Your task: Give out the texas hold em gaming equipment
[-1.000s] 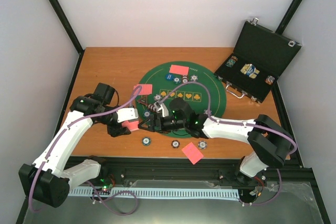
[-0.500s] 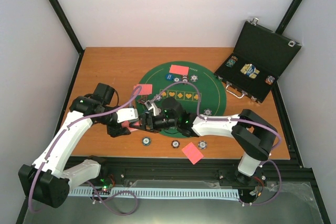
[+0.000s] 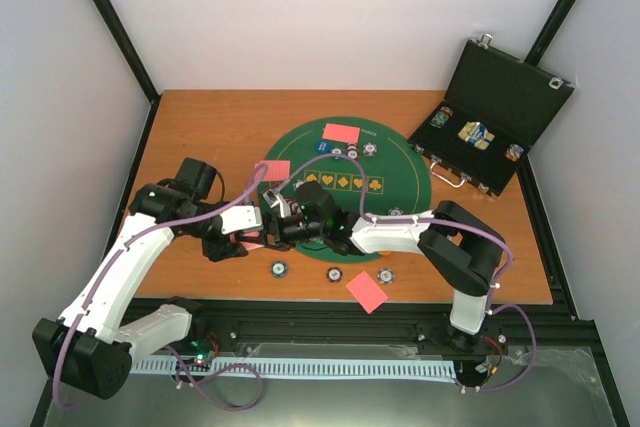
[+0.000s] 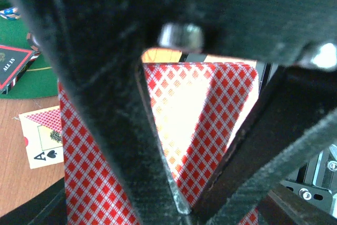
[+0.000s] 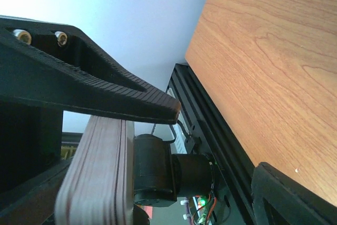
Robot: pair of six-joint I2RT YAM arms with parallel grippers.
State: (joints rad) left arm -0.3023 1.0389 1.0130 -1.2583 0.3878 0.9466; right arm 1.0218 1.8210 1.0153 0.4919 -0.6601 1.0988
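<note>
Only the top view takes in the whole worktop (image 3: 200,127). The green mat (image 3: 400,182) lies mid-worktop, and the open case (image 3: 500,77) stands at the far right corner. The two arms meet just off the mat's near-left edge. The left gripper (image 3: 243,238) is clamped on a red-backed deck (image 3: 252,240), and the right gripper (image 3: 270,222) is right beside it. The left wrist view fills in the grip: its own fingers hold the deck by its sides, and the right gripper's black fingers (image 4: 121,104) reach across the diamond-patterned card backs. It also shows an ace of spades (image 4: 45,148) lying face up on the wood beside the mat, too small to read from above. The right wrist view shows the deck edge-on, just under a finger (image 5: 105,93) of the left gripper. One of the right gripper's own fingers is well apart from the deck, so the jaws stand wide and grip nothing; whether the other touches the deck I cannot tell. Loose cards lie at the mat's far edge (image 3: 341,132), at its left edge (image 3: 272,169) and at the worktop's near edge (image 3: 367,292). Chips (image 3: 334,274) sit in a row along the near edge, with more on the mat. The case holds a few chips and a small blue-and-white item I cannot make out.
</note>
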